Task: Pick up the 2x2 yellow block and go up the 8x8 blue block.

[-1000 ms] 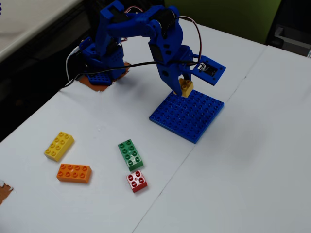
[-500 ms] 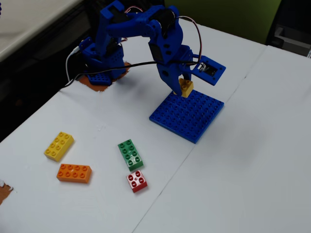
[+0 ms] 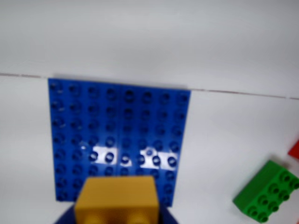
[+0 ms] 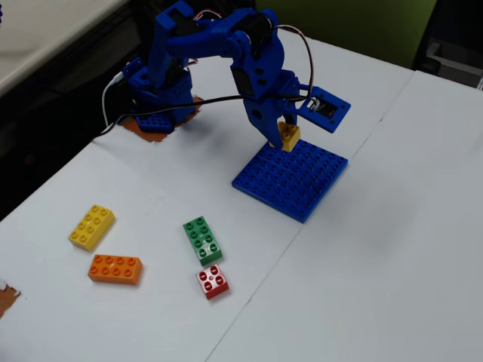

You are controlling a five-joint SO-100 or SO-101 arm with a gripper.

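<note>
White tabletop point(image 4: 392, 249) surrounds your work area, with the 8x8 blue block point(image 4: 290, 179) lying flat near its middle. Your gripper point(image 4: 282, 136) is clamped on the 2x2 yellow block point(image 4: 288, 136), which hangs just over the baseplate's far edge in the fixed view.

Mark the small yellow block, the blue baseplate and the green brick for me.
yellow block point(image 4: 289, 136), fixed view, its side face.
blue baseplate point(image 4: 298, 181), fixed view, bare studded top.
green brick point(image 4: 202, 240), fixed view, middle of its top.

yellow block point(image 4: 289, 136), blue studded baseplate point(image 4: 290, 181)
</note>
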